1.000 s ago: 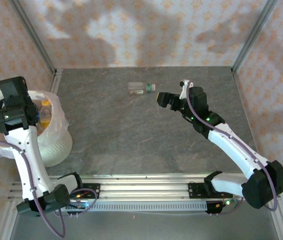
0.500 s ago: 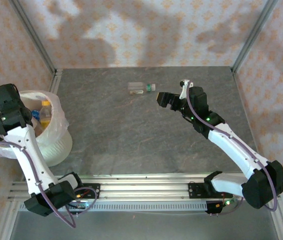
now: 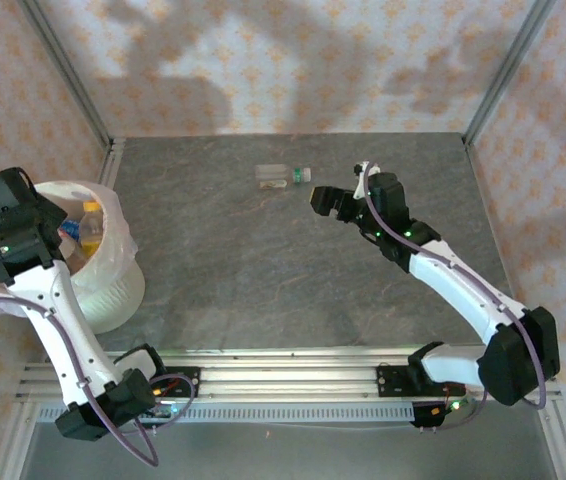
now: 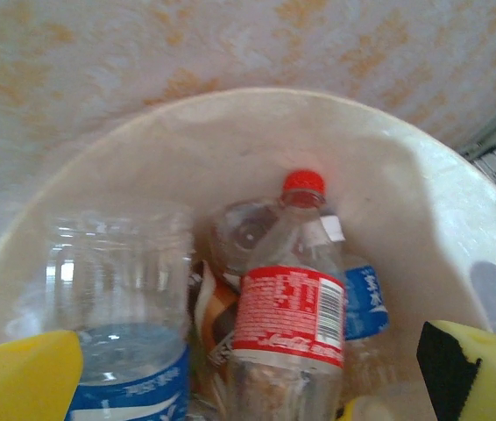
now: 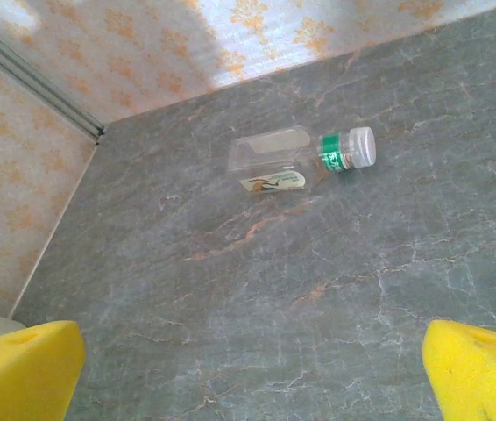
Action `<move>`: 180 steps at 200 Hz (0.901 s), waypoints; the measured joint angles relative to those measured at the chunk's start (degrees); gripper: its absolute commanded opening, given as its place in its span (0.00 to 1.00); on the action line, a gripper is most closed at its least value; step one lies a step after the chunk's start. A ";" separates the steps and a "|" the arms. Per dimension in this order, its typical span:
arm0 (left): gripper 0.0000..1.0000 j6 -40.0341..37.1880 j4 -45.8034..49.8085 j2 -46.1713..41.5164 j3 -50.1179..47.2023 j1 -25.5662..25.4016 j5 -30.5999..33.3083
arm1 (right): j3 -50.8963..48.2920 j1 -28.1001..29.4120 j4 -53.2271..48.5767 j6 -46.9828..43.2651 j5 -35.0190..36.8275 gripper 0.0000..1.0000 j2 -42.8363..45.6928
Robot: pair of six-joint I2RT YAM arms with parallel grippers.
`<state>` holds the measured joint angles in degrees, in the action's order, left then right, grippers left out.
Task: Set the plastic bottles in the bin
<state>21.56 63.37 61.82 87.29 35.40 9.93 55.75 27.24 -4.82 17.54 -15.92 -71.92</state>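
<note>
The walls [image 3: 293,60] are pale paper with orange flowers. The table [image 3: 263,290] is grey stone with thin cracks, and a metal rail [image 3: 283,385] runs along its near edge, where both arms are fixed.

One bottle [image 3: 283,176] lies on its side near the far edge of the table. It is clear, with a green band and a white cap that points right. The right gripper [image 3: 328,200] hangs near it, a little to the right and not touching. Its wrist view shows the bottle [image 5: 305,158] ahead on bare stone, and the right gripper [image 5: 252,373] has its yellow pads spread wide – it holds nothing.

The bin [image 3: 113,285] stands at the left side of the table, lined with a white bag. The left gripper [image 3: 23,215] is over it. From that wrist the left gripper [image 4: 248,386] is wide open too, with nothing held. Down in the bin [image 4: 406,193] a red-cap bottle [image 4: 292,298] with a red label points its cap up. A blue-label bottle [image 4: 121,307] sits just left of it. More bottles lie under them – too jumbled to count.
</note>
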 measured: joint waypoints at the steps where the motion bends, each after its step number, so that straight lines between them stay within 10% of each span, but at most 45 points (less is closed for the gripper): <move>1: 1.00 0.00 0.00 0.24 0.00 0.02 -0.22 | 0.00 -0.02 -0.02 0.00 0.00 0.99 -0.07; 147: 0.99 0.72 -3.23 3.91 -0.70 3.23 -13.55 | 1.53 -0.02 -0.28 0.66 0.26 0.99 -2.47; 180: 0.99 3.17 -4.52 -1.31 4.22 -4.92 -20.04 | 2.62 0.00 0.50 1.05 1.31 0.99 -2.84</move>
<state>24.73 58.85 60.51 91.50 30.48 -10.11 58.37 27.24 -4.32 18.59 -14.61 -74.76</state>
